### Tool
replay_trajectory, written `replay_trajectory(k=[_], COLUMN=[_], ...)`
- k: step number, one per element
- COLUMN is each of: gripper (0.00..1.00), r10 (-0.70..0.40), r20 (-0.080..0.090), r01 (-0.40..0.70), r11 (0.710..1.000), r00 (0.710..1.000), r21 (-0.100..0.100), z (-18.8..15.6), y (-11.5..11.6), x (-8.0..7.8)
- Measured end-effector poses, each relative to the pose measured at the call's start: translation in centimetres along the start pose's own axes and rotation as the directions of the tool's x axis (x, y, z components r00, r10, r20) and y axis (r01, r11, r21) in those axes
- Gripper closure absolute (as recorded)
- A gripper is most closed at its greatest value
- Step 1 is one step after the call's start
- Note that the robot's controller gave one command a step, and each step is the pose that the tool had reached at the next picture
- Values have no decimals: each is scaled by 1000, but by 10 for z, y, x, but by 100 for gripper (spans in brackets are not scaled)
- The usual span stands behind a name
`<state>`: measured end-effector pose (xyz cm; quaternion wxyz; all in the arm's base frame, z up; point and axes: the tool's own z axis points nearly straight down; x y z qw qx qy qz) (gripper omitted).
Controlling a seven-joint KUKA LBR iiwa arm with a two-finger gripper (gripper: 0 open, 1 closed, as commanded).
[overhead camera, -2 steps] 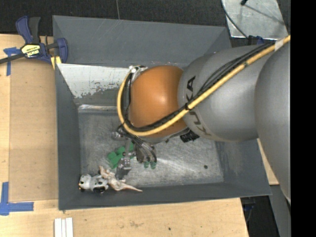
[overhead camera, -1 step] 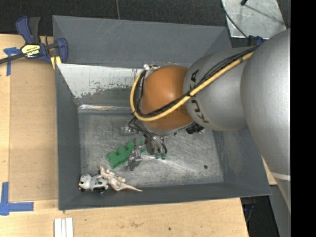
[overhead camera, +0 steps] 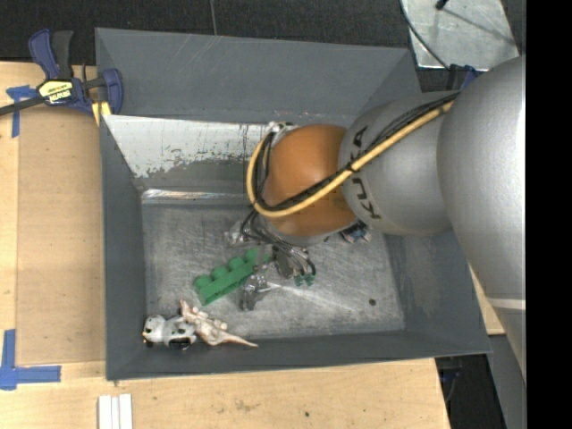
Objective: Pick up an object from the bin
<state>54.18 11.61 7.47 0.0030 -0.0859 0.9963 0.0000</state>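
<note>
Where the silver arm (overhead camera: 483, 150) comes in from the right, we see its rounded orange wrist cover (overhead camera: 299, 181), looped by a yellow cable (overhead camera: 393, 137), hanging over the middle of the grey metal bin (overhead camera: 268, 79). Below that cover the metal gripper (overhead camera: 273, 273) sits low, close to the bin floor. We cannot tell whether it is open or closed, since the cover hides much of it.

Nearest to it lies a green studded plastic brick (overhead camera: 225, 280), flat on the floor left of centre and set at a slant. Its right end is just beside the gripper; whether the two touch we cannot tell. A small dark green piece (overhead camera: 307, 280) lies just beside the gripper on the view's right.

Near the front left corner, well apart from the gripper, a small black-and-white toy animal (overhead camera: 168, 331) lies touching a pale tan lizard-like toy figure (overhead camera: 213, 327). A small blue thing (overhead camera: 357, 234) peeks out at the lower right edge of the orange cover, too hidden for us to name.
</note>
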Motion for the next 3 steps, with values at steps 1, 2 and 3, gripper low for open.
replay_trajectory(k=[1, 2, 3], gripper=[0, 0, 100], r10=[107, 26, 78], r20=[10, -1, 7], r01=[-107, -26, -78], r11=[994, 1000, 997], r00=[994, 1000, 997], r21=[-3, 0, -3], z=[0, -1, -3], y=[1, 0, 0], x=[10, 4, 2])
